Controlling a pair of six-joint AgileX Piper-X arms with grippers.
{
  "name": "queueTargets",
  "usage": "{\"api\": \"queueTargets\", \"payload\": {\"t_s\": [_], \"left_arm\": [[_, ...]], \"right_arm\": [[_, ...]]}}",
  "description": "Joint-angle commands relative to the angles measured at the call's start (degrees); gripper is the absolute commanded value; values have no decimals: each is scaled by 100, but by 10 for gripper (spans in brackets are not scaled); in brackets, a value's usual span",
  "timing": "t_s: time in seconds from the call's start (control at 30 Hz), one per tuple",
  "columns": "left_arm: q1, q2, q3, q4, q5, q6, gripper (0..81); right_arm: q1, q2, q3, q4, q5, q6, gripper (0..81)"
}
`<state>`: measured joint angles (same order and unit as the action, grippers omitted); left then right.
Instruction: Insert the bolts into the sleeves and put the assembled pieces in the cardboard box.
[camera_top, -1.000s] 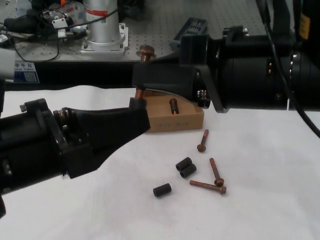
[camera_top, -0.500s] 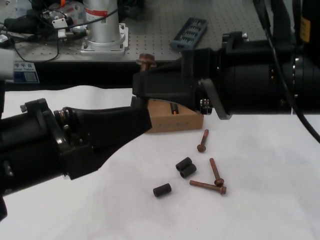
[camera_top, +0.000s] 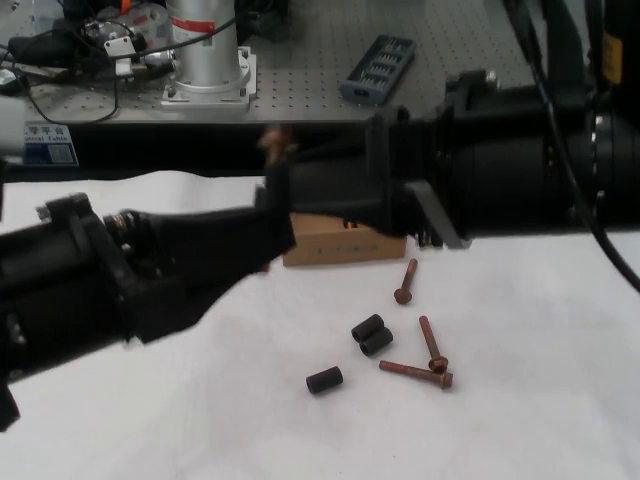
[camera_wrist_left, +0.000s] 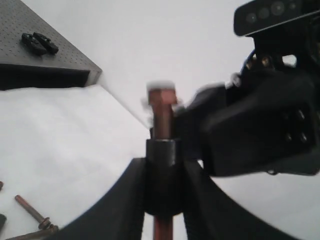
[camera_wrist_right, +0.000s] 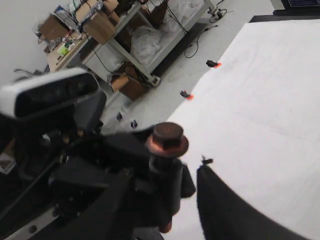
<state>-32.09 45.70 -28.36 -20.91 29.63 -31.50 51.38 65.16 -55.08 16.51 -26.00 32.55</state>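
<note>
**Bolt seated in its sleeve, held high in front of the box**

The white-covered surface (camera_top: 540, 420) carried everything. Over it the left arm (camera_top: 110, 290) and right arm (camera_top: 520, 170) met nose to nose high in front of the cardboard box (camera_top: 340, 246).

The left tool (camera_wrist_left: 161, 172) was clamped tight on the black sleeve (camera_wrist_left: 161, 152). The copper bolt (camera_wrist_left: 161, 107) ran through it, head clear of one end and shank out of the other. The right tool (camera_wrist_right: 167, 175) stood spread around the same piece with a gap beside one finger, gripping nothing as far as I could judge.

The high view laid out the remaining work, with three loose bolts (camera_top: 415, 373) and three loose sleeves (camera_top: 324, 380) lying near the box. The wrist views gave the grip itself, which the arms masked from above.
</note>
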Motion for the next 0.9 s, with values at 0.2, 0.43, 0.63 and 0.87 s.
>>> {"api": "queueTargets", "payload": {"t_s": [0.2, 0.43, 0.63, 0.87], "left_arm": [[45, -40, -85, -317, -244, -45, 6], [63, 180, -85, -317, -504, 794, 6], [368, 1357, -485, -278, -224, 1146, 6], [813, 3542, -1768, -278, -35, 1416, 6]], "right_arm": [[12, -51, -285, 433, 57, -424, 379], [-256, -272, -350, 1397, 246, -1056, 379], [-796, -659, -350, 3062, 1044, -1950, 379], [-1386, -908, -350, 4226, 1708, -2578, 298]]}}
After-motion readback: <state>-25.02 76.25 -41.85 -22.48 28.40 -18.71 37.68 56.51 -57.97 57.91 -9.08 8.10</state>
